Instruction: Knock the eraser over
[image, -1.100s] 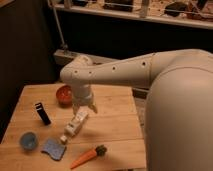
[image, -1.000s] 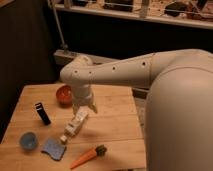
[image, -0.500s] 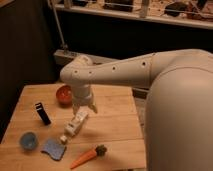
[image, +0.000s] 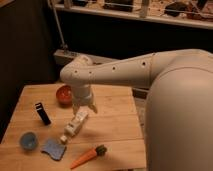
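Note:
The eraser (image: 42, 113) is a slim black block with a pale stripe. It stands tilted on the wooden table (image: 112, 125) at the left. My gripper (image: 84, 108) hangs from the white arm over the middle of the table, to the right of the eraser and apart from it. It is well above the top end of a white-and-tan bottle-like object (image: 74, 125) lying on the table.
An orange bowl (image: 64, 93) sits at the back, left of the arm. A small blue cup (image: 28, 141), a flat blue sponge (image: 53, 149) and a carrot (image: 88, 156) lie along the front. My arm's large white body fills the right side.

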